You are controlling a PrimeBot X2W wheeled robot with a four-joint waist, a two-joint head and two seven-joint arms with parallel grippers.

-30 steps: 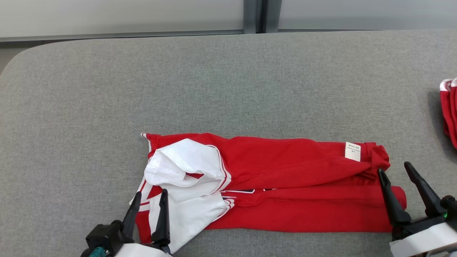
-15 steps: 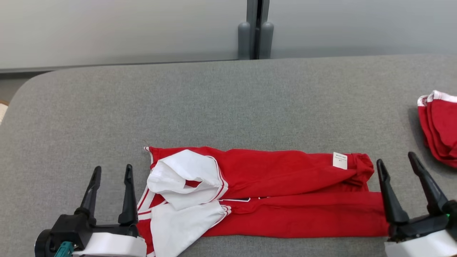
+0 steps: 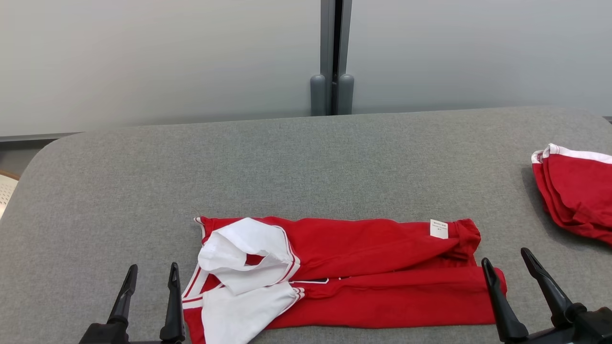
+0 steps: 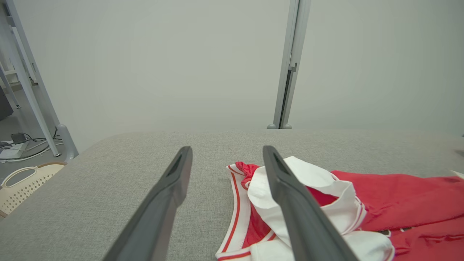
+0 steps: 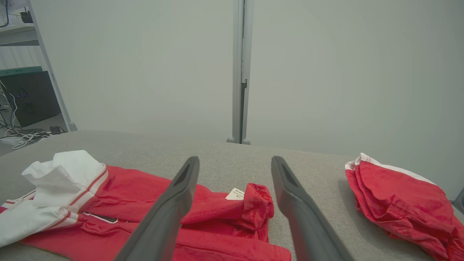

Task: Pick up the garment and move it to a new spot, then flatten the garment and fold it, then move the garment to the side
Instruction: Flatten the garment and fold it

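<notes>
The garment (image 3: 363, 272) is red with white sleeves and striped trim, folded into a long strip across the near part of the grey table (image 3: 287, 157). Its white sleeves bunch at the left end (image 4: 308, 192), and a small white label lies near the right end (image 5: 235, 194). My left gripper (image 3: 151, 274) stands open just left of the sleeve end, clear of the cloth. Off the strip's right end my right gripper (image 3: 507, 260) is open too, with nothing between its fingers.
A second red garment with white trim (image 3: 576, 191) lies bunched at the table's right edge, also seen as the red heap (image 5: 398, 199). A pale wall with a grey post (image 3: 331, 57) stands behind the table. A perforated cream basket (image 4: 21, 185) sits on the floor to the left.
The head camera has tilted up, so the whole scene sits lower in view. The left gripper has come off the white sleeve end and now stands left of the garment.
</notes>
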